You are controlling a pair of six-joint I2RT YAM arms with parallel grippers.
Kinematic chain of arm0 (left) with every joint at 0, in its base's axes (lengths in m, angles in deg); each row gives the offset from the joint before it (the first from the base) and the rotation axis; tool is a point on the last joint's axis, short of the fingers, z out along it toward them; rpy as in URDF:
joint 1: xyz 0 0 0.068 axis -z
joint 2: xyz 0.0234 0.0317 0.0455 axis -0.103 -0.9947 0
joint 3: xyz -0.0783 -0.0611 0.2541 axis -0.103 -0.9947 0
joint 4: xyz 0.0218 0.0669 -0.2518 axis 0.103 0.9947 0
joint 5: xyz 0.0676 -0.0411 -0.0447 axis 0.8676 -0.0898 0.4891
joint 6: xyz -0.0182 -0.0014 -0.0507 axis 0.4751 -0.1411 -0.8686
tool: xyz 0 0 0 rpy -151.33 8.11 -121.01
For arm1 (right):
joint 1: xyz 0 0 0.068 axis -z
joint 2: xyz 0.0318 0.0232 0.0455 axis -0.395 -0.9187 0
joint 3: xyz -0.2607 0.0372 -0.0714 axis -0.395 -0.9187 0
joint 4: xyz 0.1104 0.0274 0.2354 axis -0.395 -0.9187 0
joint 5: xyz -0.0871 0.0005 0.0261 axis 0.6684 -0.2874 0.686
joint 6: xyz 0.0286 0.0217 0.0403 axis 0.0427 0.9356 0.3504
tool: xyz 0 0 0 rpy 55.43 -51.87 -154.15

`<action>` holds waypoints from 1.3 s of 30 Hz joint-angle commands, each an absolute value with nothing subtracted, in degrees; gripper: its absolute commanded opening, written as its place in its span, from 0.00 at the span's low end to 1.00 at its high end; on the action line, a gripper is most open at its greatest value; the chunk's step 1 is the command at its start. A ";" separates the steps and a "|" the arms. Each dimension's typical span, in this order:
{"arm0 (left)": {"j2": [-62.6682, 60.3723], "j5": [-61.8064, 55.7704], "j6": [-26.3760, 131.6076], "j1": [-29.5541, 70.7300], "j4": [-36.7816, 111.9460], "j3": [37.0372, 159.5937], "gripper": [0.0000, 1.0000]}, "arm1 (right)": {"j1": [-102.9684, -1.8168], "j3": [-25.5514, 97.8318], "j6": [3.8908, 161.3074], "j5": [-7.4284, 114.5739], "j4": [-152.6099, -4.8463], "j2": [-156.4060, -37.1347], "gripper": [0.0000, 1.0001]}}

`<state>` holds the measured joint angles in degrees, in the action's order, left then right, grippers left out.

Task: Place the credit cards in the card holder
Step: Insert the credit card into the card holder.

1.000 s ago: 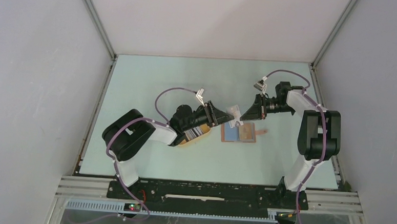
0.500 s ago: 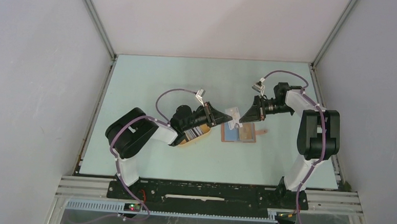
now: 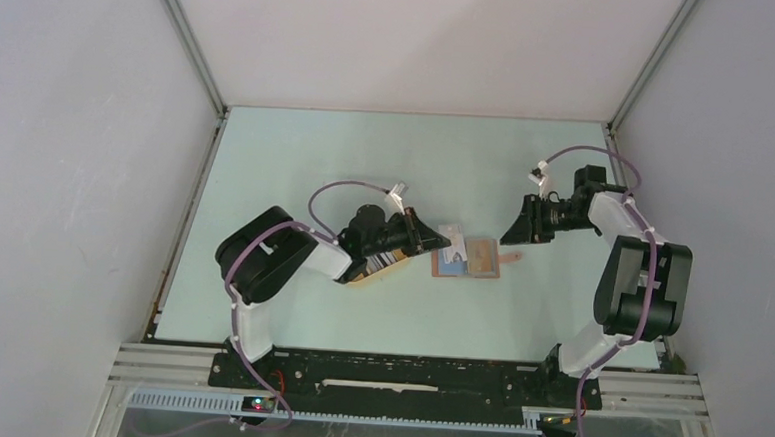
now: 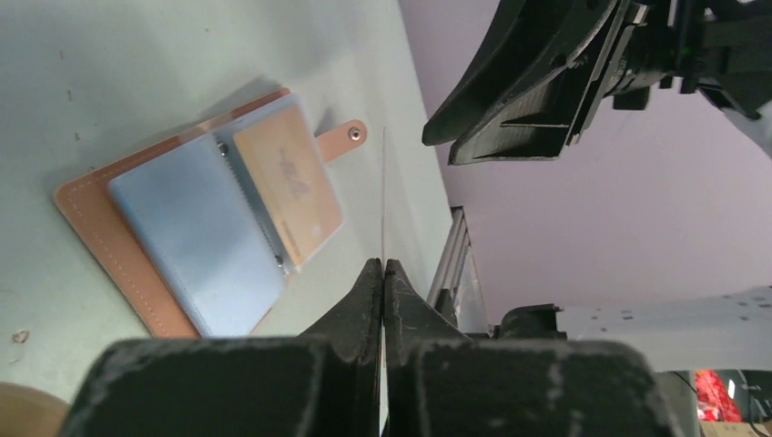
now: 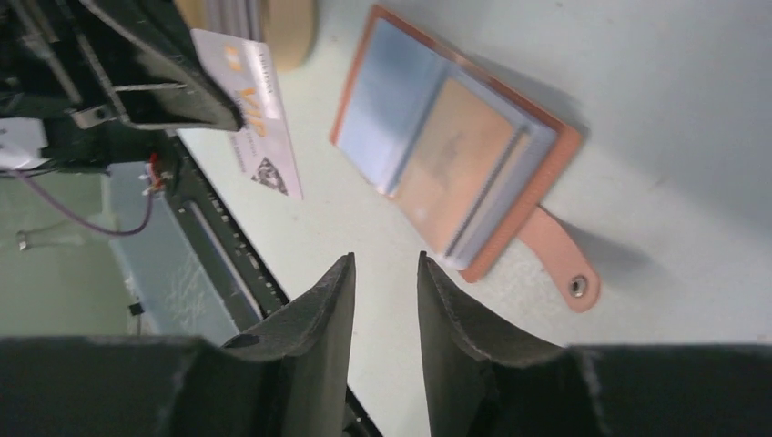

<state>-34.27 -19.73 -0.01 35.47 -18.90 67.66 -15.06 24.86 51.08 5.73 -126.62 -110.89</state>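
My left claw (image 4: 383, 269) pinches one thin white plastic card (image 5: 259, 137) edge-on, just left of the open reddish-brown leather card holder (image 3: 467, 256). My right claw (image 5: 384, 273) is slightly parted and empty, to the holder's right. Risk, as I judge it: the unpinned holder slides on the surface (image 3: 367, 157) and the card misses its pocket.

Robot test cell, lab-like: plain white walls (image 3: 423, 40), aluminium frame posts (image 3: 187, 43), pale green surface (image 3: 367, 157), cabled arms bolted to base rail (image 3: 405, 378).

Leather and plastic
We see the card holder (image 5: 455, 159) in matt stitched leather (sleeves (image 4: 196, 232) glossy plastic), the card (image 5: 259, 137) smooth.
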 commanded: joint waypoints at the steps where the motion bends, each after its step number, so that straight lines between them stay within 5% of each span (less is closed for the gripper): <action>1: -36.27 -16.72 3.27 36.91 -11.90 73.05 0.00 | -16.35 23.85 56.92 15.22 -119.21 -111.31 0.38; 15: -41.24 -14.58 6.08 38.03 -11.28 77.14 0.00 | -20.48 25.32 58.42 24.27 -118.00 -117.91 0.53; 39: -43.58 -11.36 7.18 38.39 -8.87 78.68 0.00 | -22.35 26.78 58.76 30.16 -118.85 -123.13 0.39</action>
